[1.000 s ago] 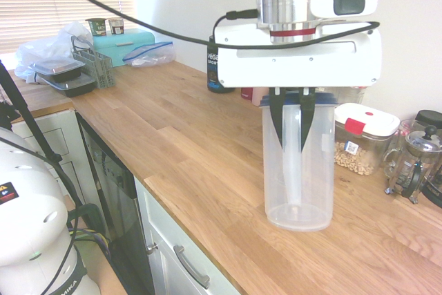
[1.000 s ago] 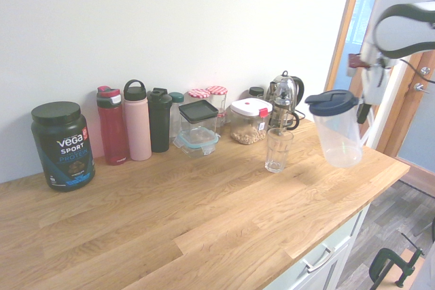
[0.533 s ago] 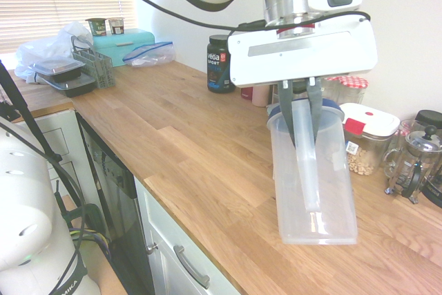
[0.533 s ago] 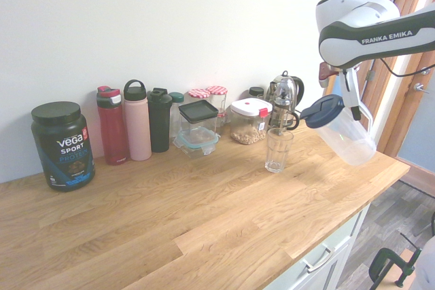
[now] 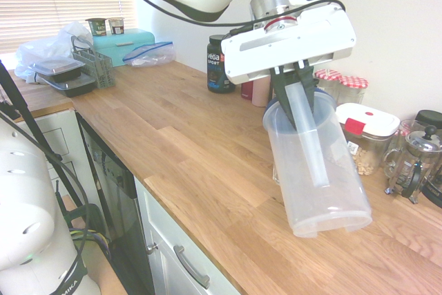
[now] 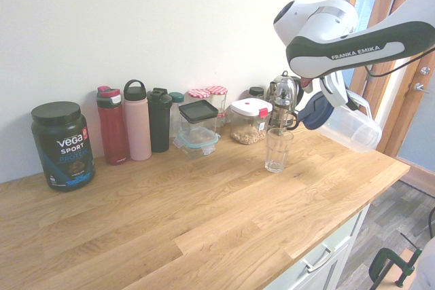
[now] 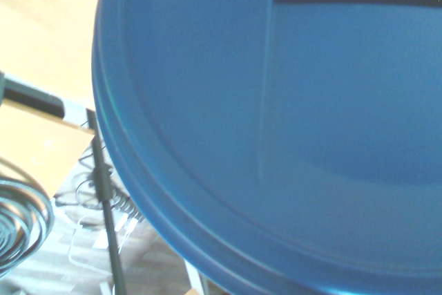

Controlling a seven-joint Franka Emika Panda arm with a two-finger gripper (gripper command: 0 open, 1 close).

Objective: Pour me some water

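Bright, washed-out light pales the blinds (image 5: 65,5) at ten o'clock, while the wrist view's blue lid (image 7: 276,129) looks softly blurred.

2 opposed wide views sharing 1 counter (image 5: 186,136)

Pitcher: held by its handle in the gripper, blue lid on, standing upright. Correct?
Not upright: the second exterior view shows the pitcher tipped well over, lid end toward the glass. The gripper does hold it by the handle, and the blue lid is on.
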